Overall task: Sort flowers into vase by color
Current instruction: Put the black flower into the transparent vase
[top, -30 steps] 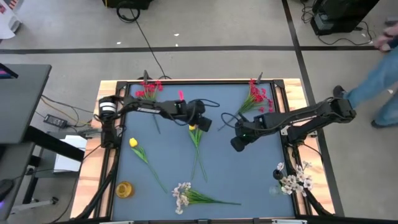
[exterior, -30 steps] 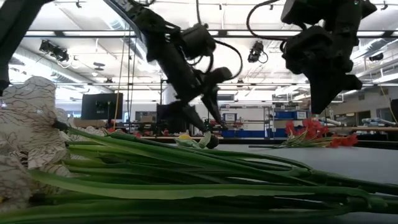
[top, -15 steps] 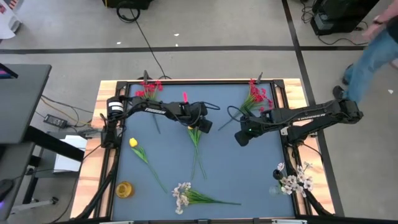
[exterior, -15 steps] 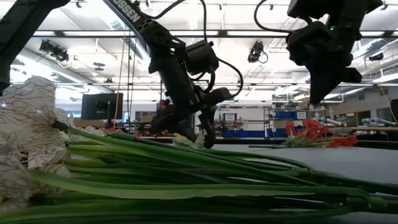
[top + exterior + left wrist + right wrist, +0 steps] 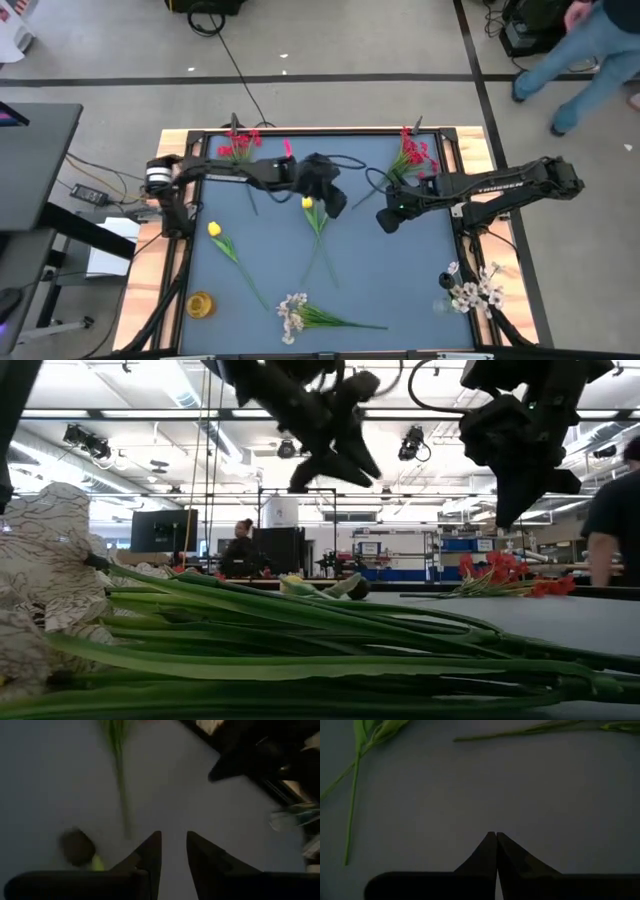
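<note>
Nearest the low camera we note the white spray [image 5: 40,560], lying flat with its bundled green stalks running across the table [image 5: 400,280]; in the high view it sits at the near edge [image 5: 293,314]. A small yellow vase [image 5: 200,304] stands at the near left corner, and a clear vase with white blossoms [image 5: 470,292] at the near right.

Mid-table: one yellow tulip [image 5: 214,230] lies toward the left side, its stalk slanting toward the near edge. A second yellow tulip [image 5: 308,203] lies at centre, just beside the left gripper [image 5: 173,851], which hangs above it with its fingers a little apart and nothing between them. The right gripper [image 5: 496,851] hovers over bare table to the right of centre, fingers pressed together, empty.

Far edge: red blooms [image 5: 240,143] at left, a second red cluster [image 5: 414,152] at right.

Handling judgement: stems look light, thin and springy; blooms soft and easily crushed. We would pinch the stalk just below the bud, closing gently, since a thin stalk may slip or roll.

Writing: white lettering on the right arm, too small to read.
</note>
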Motion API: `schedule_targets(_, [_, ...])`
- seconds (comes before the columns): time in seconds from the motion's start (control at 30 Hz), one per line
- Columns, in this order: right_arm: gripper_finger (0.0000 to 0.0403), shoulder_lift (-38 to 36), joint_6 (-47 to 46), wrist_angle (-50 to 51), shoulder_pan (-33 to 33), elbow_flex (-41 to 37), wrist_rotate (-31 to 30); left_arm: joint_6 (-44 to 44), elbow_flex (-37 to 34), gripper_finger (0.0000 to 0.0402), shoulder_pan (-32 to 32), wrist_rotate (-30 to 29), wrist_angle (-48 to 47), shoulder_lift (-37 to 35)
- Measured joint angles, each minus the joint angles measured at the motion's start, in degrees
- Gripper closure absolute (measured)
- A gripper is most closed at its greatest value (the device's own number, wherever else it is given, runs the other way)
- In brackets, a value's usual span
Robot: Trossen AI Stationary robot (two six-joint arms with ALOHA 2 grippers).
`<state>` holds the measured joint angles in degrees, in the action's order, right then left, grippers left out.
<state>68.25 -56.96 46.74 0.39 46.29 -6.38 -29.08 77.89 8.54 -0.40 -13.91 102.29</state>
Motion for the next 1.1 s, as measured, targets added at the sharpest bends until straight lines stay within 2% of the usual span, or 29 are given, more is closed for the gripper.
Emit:
schedule_targets(0.07, [0.039,-0.02,-0.3,-0.23,0.01,0.02,-0.03,1.07,-0.12,0.0305,0.91,-4.56,-3.33,-1.21])
schedule_targets(0.13, [0.039,-0.02,-0.45,-0.41,0.0,0.02,-0.08,-0.48,-0.23,0.0301,2.89,-5.02,-7.1,-0.56])
schedule_targets(0.23, [0.039,-0.02,-0.49,-0.7,-0.01,0.02,-0.06,-2.76,-0.31,0.0287,4.88,-2.7,-10.68,1.56])
schedule_targets(0.4, [0.039,-0.02,-0.87,-0.81,-0.1,0.02,-0.06,-4.09,-0.31,0.0243,3.76,2.06,-9.83,5.91])
schedule_targets(0.6, [0.0389,-0.02,-1.95,-0.44,-0.1,0.02,-0.02,-7.84,-0.31,0.0193,0.03,2.92,-11.55,9.01])
schedule_targets(0.73, [0.0383,-0.02,-1.92,-0.39,-0.08,0.02,-0.02,-10.28,-0.31,0.0174,-1.7,2.85,-11.55,10.71])
schedule_targets(0.97, [0.0382,-0.02,-0.71,-0.42,-0.08,0.02,0.5,-12.13,-0.04,0.0177,-1.88,0.58,-10.97,14.84])
schedule_targets(1.1, [0.0385,-0.02,-0.17,-0.46,-0.05,0.02,1.65,-12.18,-0.01,0.022,-2.0,0.2,-11.24,15.48])
